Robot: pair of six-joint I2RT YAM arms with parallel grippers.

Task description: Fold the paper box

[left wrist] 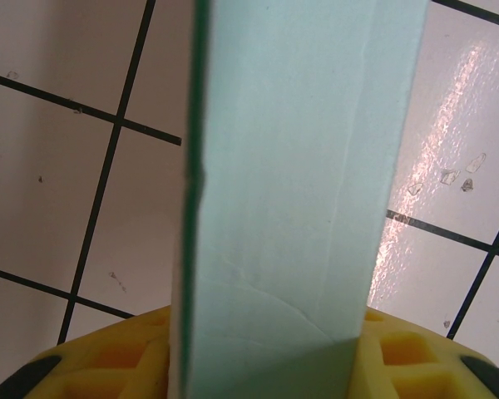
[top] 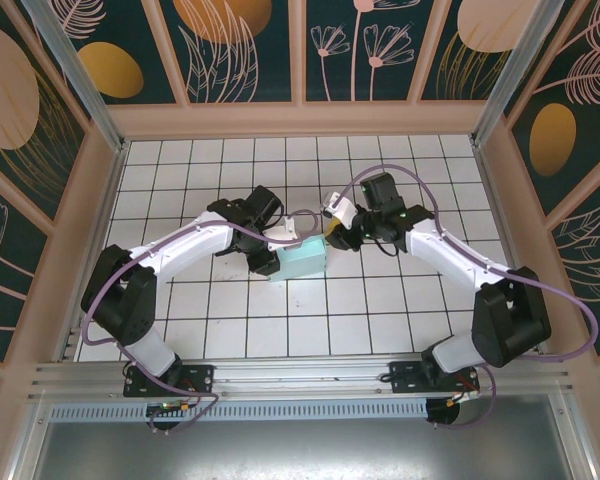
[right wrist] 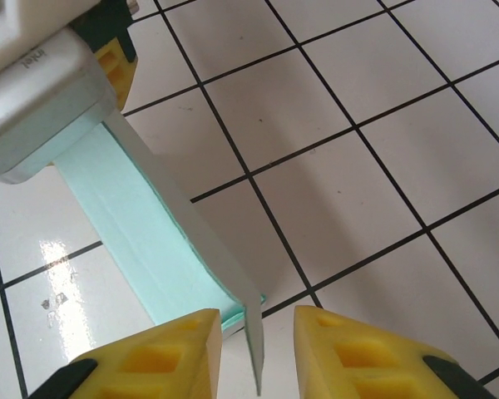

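Observation:
The paper box (top: 305, 263), pale teal card, is held partly folded above the white tiles at mid-table between the two arms. My left gripper (top: 271, 256) holds its left end. In the left wrist view a tall teal wall of the paper box (left wrist: 291, 166) fills the gap between the yellow fingers (left wrist: 416, 353), and the left gripper (left wrist: 266, 370) is shut on it. My right gripper (top: 332, 236) is at the box's far right corner. In the right wrist view the right gripper (right wrist: 256, 332) is open, with a thin upright flap of the paper box (right wrist: 150, 241) between its fingers and a gap on each side.
The white tiled table (top: 400, 300) is enclosed by dark wood-framed panels with plant designs. The left arm's grey wrist housing (right wrist: 33, 91) sits close above the box's far end. Purple cables (top: 380, 178) loop over both arms.

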